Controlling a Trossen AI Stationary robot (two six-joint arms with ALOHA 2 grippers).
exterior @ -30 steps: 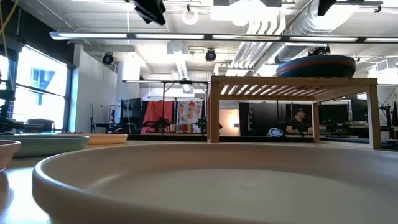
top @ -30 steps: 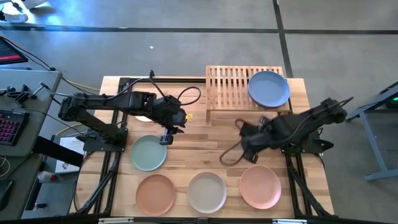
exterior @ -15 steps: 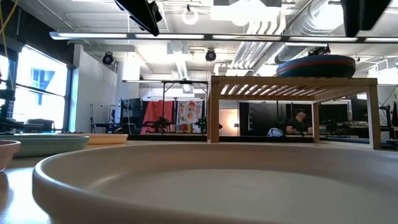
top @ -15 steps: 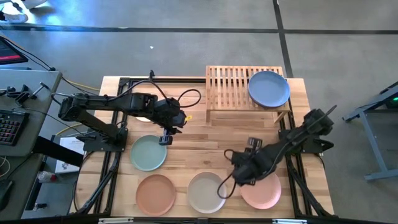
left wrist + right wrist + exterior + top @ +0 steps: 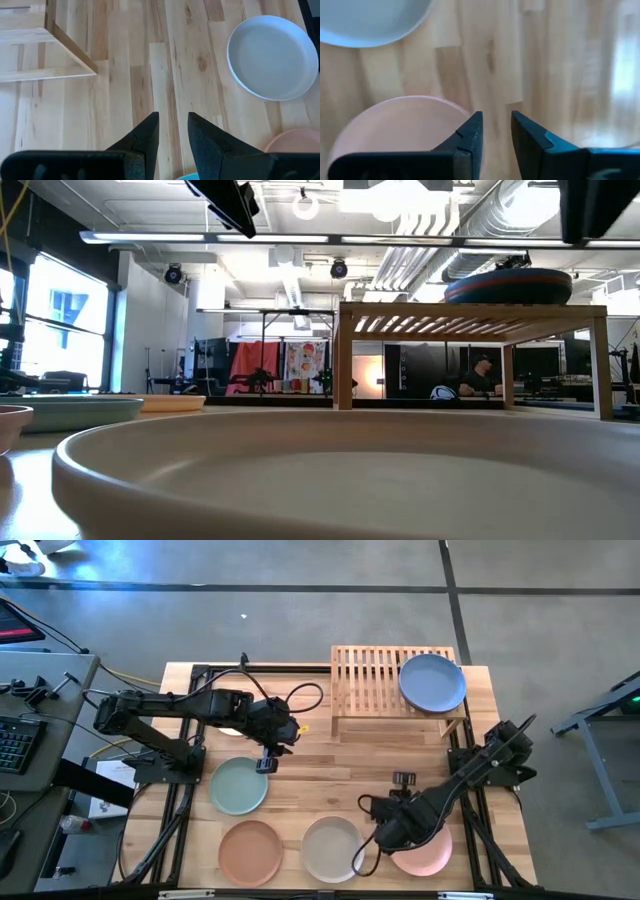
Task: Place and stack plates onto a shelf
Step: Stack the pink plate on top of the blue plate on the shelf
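- Table (image 5: 330,755): five plates lay loose on the planks, apparently still to be moved.
- Shelf (image 5: 365,680): stood at the far edge, holding a stack with the blue plate (image 5: 432,682) on top; left half bare.
- Green plate (image 5: 238,786), terracotta plate (image 5: 250,851), beige plate (image 5: 330,848), pink plate (image 5: 425,852), plate under the left arm: not yet shelved.
- Right gripper (image 5: 495,132): over the pink plate's rim, fingers slightly apart, nothing held.
- Left gripper (image 5: 172,132): beside the green plate, fingers slightly apart, empty.
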